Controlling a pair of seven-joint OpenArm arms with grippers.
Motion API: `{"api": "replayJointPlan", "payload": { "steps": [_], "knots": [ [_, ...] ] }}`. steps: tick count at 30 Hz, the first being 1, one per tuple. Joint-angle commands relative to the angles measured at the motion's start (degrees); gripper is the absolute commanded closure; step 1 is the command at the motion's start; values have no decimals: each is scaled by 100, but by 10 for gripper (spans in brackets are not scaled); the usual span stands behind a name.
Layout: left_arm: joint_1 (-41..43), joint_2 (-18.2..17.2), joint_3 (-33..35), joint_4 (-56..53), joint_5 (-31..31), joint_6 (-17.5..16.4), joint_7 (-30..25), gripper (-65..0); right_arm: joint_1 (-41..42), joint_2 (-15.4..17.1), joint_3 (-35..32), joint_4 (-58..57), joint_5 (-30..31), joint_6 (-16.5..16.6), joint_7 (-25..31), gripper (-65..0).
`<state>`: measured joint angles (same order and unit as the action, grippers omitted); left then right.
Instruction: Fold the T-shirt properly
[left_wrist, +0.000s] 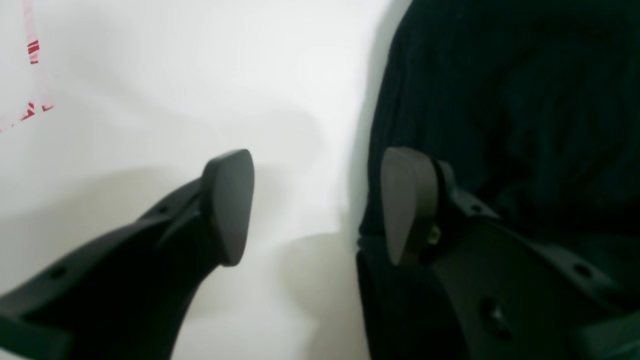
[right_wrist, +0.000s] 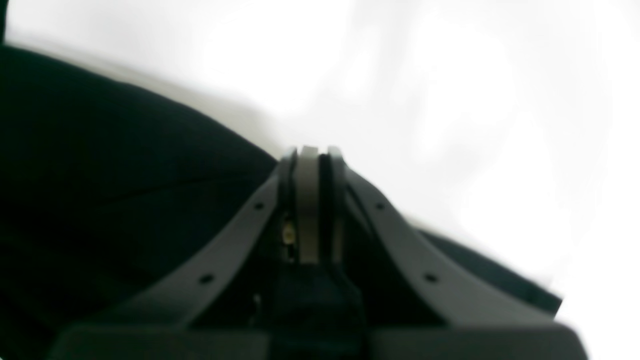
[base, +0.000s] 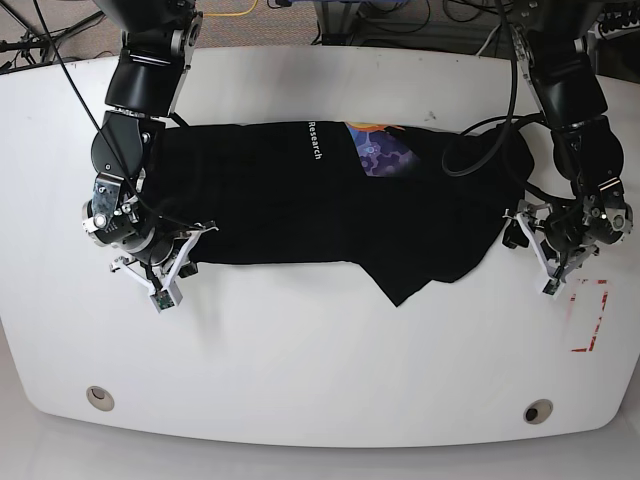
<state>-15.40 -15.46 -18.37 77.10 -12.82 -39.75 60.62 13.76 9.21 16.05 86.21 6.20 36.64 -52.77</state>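
The black T-shirt (base: 280, 200) lies spread across the white table (base: 320, 340), with a loose flap hanging toward the front at the right. Its orange and purple print (base: 385, 150) and white lettering (base: 315, 140) face up near the rear edge. My left gripper (base: 533, 255) (left_wrist: 317, 200) stands open at the shirt's right edge (left_wrist: 500, 100), one finger over cloth, the other over bare table. My right gripper (base: 160, 295) (right_wrist: 314, 150) is shut at the shirt's front left corner (right_wrist: 100, 150). Whether cloth sits between its pads does not show.
Red tape marks (base: 590, 320) (left_wrist: 32, 52) lie on the table just right of my left gripper. Two round holes (base: 98, 397) (base: 537, 411) sit near the table's front edge. Cables run behind the rear edge.
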Motion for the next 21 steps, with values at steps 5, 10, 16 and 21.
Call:
{"api": "replayJointPlan", "payload": {
  "steps": [5,10,16,21],
  "knots": [
    [-135,-84,-13,110,-41,-21,-88,-378,149,59,25,-239,27,-12,209,-165],
    [-135,-84,-13,110,-41,-21,-88,-378,167,85,25,-828,27,-12,895,-220],
    [-135,-84,-13,110,-41,-21,-88,-378,448,270,17,-1778,44,24,1422,-166],
    [-135,-84,-13,110,-41,-21,-88,-378,571,314,-1,-2138,62,15,1704,-166]
  ]
}}
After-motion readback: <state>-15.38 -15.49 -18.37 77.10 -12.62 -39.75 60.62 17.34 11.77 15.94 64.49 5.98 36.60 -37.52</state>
